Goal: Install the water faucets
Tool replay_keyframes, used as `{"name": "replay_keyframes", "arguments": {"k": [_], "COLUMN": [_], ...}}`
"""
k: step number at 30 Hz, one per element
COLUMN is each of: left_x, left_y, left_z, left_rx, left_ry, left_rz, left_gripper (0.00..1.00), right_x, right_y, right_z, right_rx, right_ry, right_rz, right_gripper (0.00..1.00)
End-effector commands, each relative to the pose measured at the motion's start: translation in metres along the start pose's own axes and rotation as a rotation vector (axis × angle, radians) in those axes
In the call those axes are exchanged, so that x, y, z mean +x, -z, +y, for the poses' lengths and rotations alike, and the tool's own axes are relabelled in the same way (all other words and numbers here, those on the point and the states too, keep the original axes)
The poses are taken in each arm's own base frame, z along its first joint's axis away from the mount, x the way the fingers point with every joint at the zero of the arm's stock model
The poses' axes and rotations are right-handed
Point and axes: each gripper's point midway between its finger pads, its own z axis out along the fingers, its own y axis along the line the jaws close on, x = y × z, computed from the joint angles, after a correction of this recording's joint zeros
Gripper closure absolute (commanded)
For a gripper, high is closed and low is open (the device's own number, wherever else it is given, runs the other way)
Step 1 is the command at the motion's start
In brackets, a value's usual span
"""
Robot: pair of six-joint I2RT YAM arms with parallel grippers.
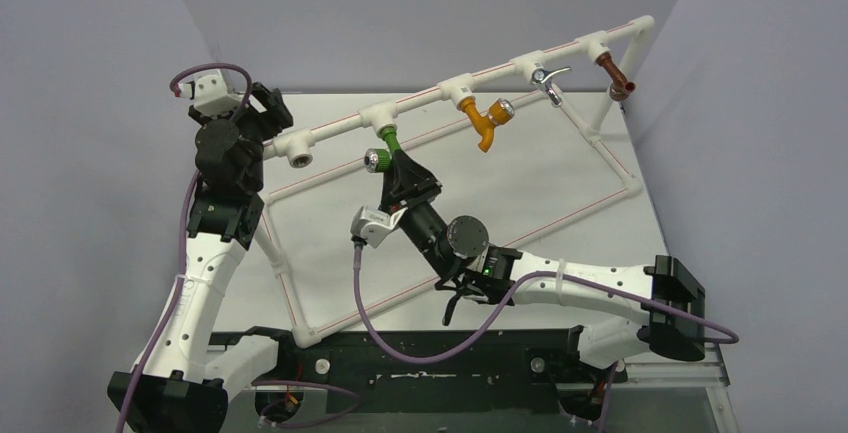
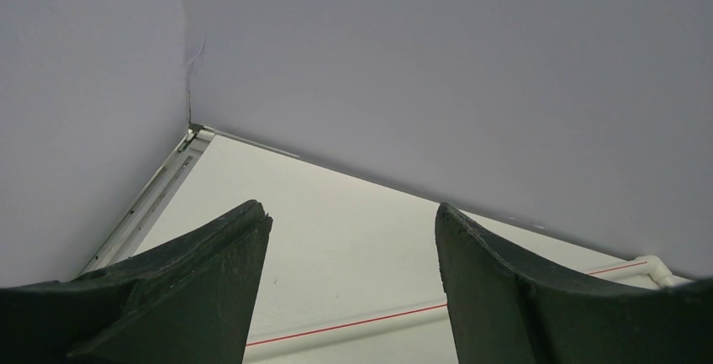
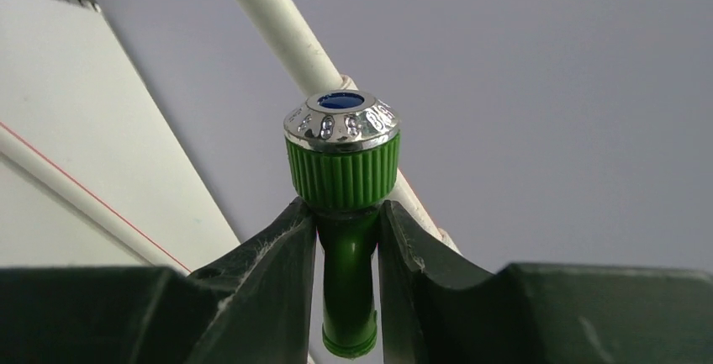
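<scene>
Right end effector (image 3: 347, 217) grips the green faucet (image 3: 343, 171) by its neck, just under the silver knob (image 3: 340, 118), with the stem up in a tee fitting (image 1: 383, 115) on the white pipe rail (image 1: 440, 88); how deep it sits I cannot tell. Keep the faucet square to that socket and turn about the thread's axis, with no side load. Left end effector (image 2: 353, 229) gapes empty near the rail's end, over the bench (image 2: 336, 204).

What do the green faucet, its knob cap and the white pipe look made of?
Green faucet: glossy moulded plastic, judging by even colour and ribbed collar. Knob cap: chrome finish, mirror glints; metal or plated plastic, unclear. Pipe: matte white plastic, likely PVC.
</scene>
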Motion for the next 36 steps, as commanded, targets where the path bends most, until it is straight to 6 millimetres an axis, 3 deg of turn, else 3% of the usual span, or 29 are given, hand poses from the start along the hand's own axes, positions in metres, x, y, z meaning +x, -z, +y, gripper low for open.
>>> {"name": "replay_keyframes", "arguments": {"k": [1, 11, 21, 36], "left_x": [0.118, 0.114, 0.114, 0.115], "left_y": [0.017, 0.018, 0.018, 0.018], "left_z": [0.037, 0.036, 0.035, 0.035], "left_rx": [-0.083, -0.08, -0.075, -0.074], "left_ry": [-0.15, -0.144, -0.139, -0.141], "left_rz": [0.384, 0.374, 0.374, 0.378], "left_gripper": [0.3, 0.3, 0.3, 0.3], "right_x": [-0.007, -0.014, 0.006, 0.013], "right_y": [0.004, 0.006, 0.015, 0.021], "right_z": [-0.04, -0.04, -0.039, -0.026], "right_rx": [0.259, 0.37, 0.541, 0.646], "right_ry": [-0.404, -1.0, -1.562, -2.207], "right_rz": [-0.061, -0.116, -0.115, -0.185], "right_gripper": [1.0, 1.0, 1.0, 1.0]}}
